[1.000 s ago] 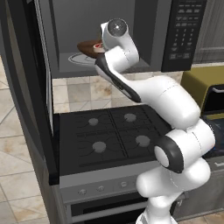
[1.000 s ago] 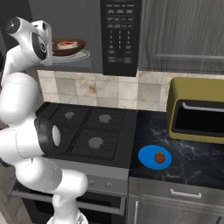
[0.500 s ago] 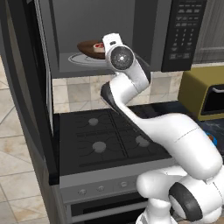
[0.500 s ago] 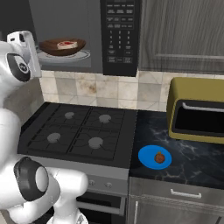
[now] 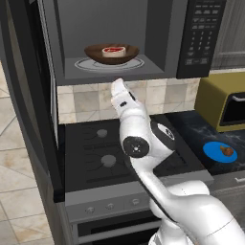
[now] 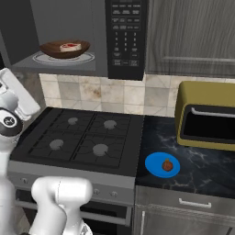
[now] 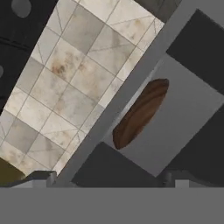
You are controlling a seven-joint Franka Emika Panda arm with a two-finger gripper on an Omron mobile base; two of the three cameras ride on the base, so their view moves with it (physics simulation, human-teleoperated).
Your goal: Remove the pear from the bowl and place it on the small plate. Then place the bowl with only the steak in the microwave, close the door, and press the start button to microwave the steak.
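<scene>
While the black stove (image 6: 78,137) with its four burners takes up the left stretch of the kitchen run, a dark marbled counter (image 6: 202,167) runs on to its right, backed by beige wall tiles (image 6: 114,94). A mustard-yellow oven (image 6: 206,114) stands at the counter's back edge. Near the counter's front left corner, just beside the stove, lies the small plate (image 6: 156,164), and the pear (image 6: 168,165) sits on it, right of its middle.

Above the stove hangs the microwave (image 6: 124,39), its keypad on the right. Its door (image 5: 26,95) is swung wide open to the left. Inside, on the glass turntable (image 5: 83,64), rests the bowl (image 5: 95,52), and the steak (image 5: 114,50) lies in it alone; the bowl sits near the middle of the grey cavity.

The arm (image 5: 139,139) rises in front of the stove, elbow bent, its hand tilted up toward the microwave's lower edge and well below the bowl. In the hand view the gripper (image 7: 109,177) shows its two fingertips spread wide apart with nothing between them; beyond them the bowl's brown side appears against the grey cavity.
</scene>
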